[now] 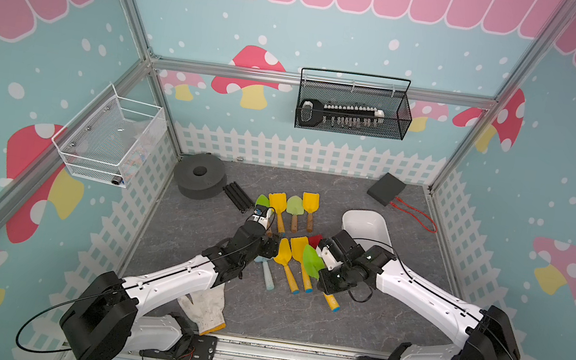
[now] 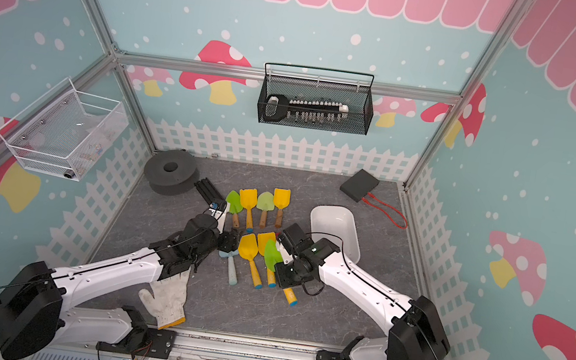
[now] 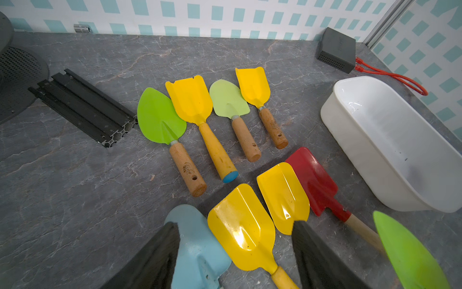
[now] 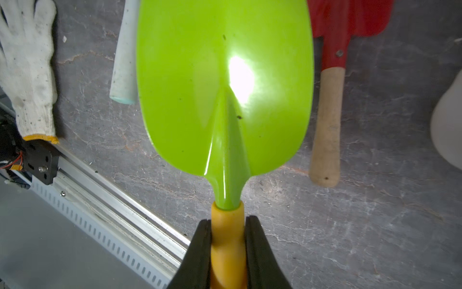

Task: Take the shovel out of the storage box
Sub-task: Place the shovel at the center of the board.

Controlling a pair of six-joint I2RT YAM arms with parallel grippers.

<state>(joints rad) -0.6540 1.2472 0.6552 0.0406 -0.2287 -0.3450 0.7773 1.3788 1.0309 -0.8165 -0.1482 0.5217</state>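
— Your right fingers point(image 4: 228, 222)?
— I had them pinching the yellow handle of the green shovel point(image 4: 225, 87), low and central in both top views.
— Your left fingers point(image 3: 236, 225)?
— Spread apart over the near row of shovels point(image 1: 284, 253) on the counter point(image 1: 175, 234).
— The storage box point(image 1: 368, 226)?
— It sat farther back, upper right of the green shovel and apart from it.

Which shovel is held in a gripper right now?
The bright green shovel with the yellow handle: the right gripper is clamped on that handle. The other shovels lie loose on the table.
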